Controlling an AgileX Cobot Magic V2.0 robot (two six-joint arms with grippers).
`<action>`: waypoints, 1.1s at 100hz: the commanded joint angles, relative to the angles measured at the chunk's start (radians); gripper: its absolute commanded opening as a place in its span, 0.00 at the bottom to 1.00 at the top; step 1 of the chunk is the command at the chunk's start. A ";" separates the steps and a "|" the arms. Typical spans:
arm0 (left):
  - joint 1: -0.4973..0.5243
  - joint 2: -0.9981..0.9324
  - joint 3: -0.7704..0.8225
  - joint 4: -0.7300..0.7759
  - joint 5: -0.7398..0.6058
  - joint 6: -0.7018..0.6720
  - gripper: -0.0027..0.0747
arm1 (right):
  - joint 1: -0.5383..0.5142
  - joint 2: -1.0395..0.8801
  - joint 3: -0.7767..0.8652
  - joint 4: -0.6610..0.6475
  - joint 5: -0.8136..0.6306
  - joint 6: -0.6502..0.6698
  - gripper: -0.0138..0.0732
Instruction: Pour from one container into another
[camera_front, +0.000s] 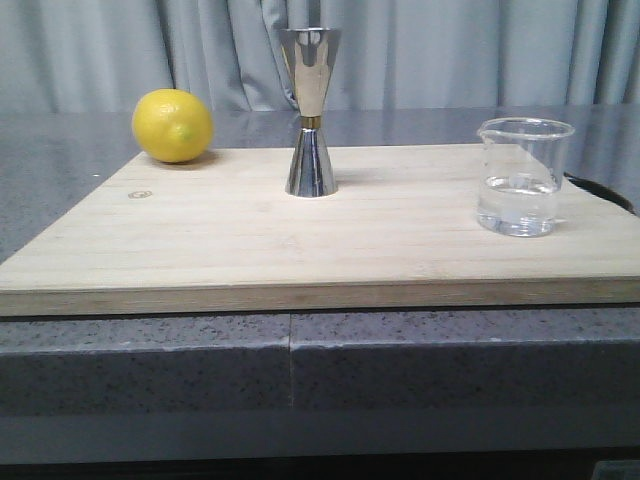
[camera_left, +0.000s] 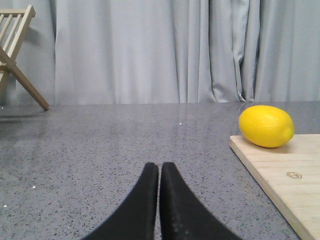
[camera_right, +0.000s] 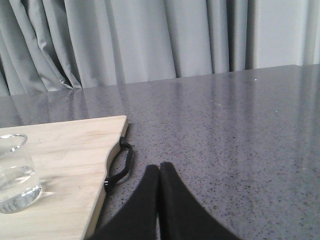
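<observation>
Jigger (camera_front: 311, 110): polished steel, mirror-bright, brass-coloured band at the waist. Beaker (camera_front: 521, 176): clear smooth glass holding clear liquid. Board (camera_front: 300, 240): pale wood, fine straight grain, matt, with a black handle (camera_right: 121, 164). Lemon (camera_front: 172, 125): yellow, dimpled, slightly glossy skin. Counter (camera_left: 110, 150): grey speckled stone-like surface, faint sheen. Curtain (camera_left: 150, 50): grey cloth, matt, pleated. Fingers (camera_left: 172, 210): black, matt. Rack (camera_left: 15, 55): bare light wood.

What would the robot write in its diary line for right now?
stage: not started | clear glass beaker: upright on wooden board, holds liquid | steel hourglass jigger: upright | left gripper: shut | right gripper: shut
</observation>
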 joint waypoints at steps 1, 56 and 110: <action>-0.008 -0.023 0.020 -0.008 -0.088 0.000 0.01 | -0.006 -0.019 0.025 0.000 -0.080 -0.004 0.08; -0.008 0.021 -0.207 -0.054 0.022 0.000 0.01 | 0.000 0.019 -0.217 -0.035 0.164 -0.004 0.08; -0.008 0.316 -0.581 -0.029 0.277 0.000 0.01 | 0.001 0.290 -0.610 -0.094 0.351 -0.084 0.08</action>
